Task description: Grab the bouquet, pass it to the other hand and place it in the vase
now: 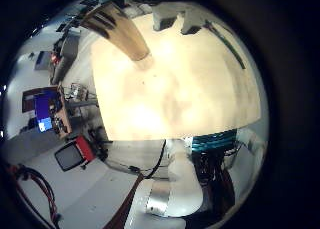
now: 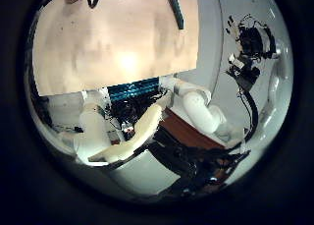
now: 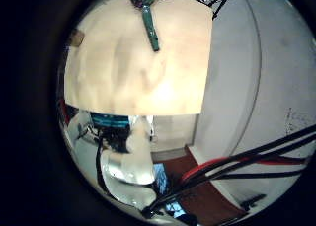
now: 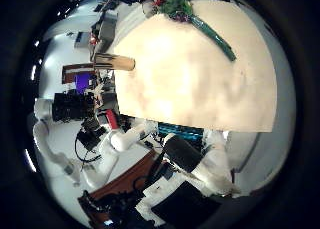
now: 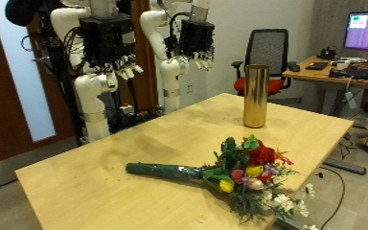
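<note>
In the outside view a bouquet [image 5: 241,172] of red, yellow and white flowers in a dark green wrap lies flat on the wooden table [image 5: 95,182], near its front edge. A tall gold vase [image 5: 254,96] stands upright at the table's far side. My right hand [image 5: 114,62] and my left hand [image 5: 195,46] hang high beyond the table's back edge, fingers relaxed, holding nothing. The vase shows in the left little finger side palm view [image 1: 122,34] and the right thumb side palm view [image 4: 112,61]. The bouquet shows in the right thumb side palm view [image 4: 185,9]; its stem shows in the right little finger side palm view [image 3: 149,27] and the left thumb side palm view [image 2: 175,9].
A black office chair [image 5: 271,53] stands behind the vase. A desk with a monitor [image 5: 365,29] is beyond it. A wide stretch of bare table top lies between the bouquet and the back edge.
</note>
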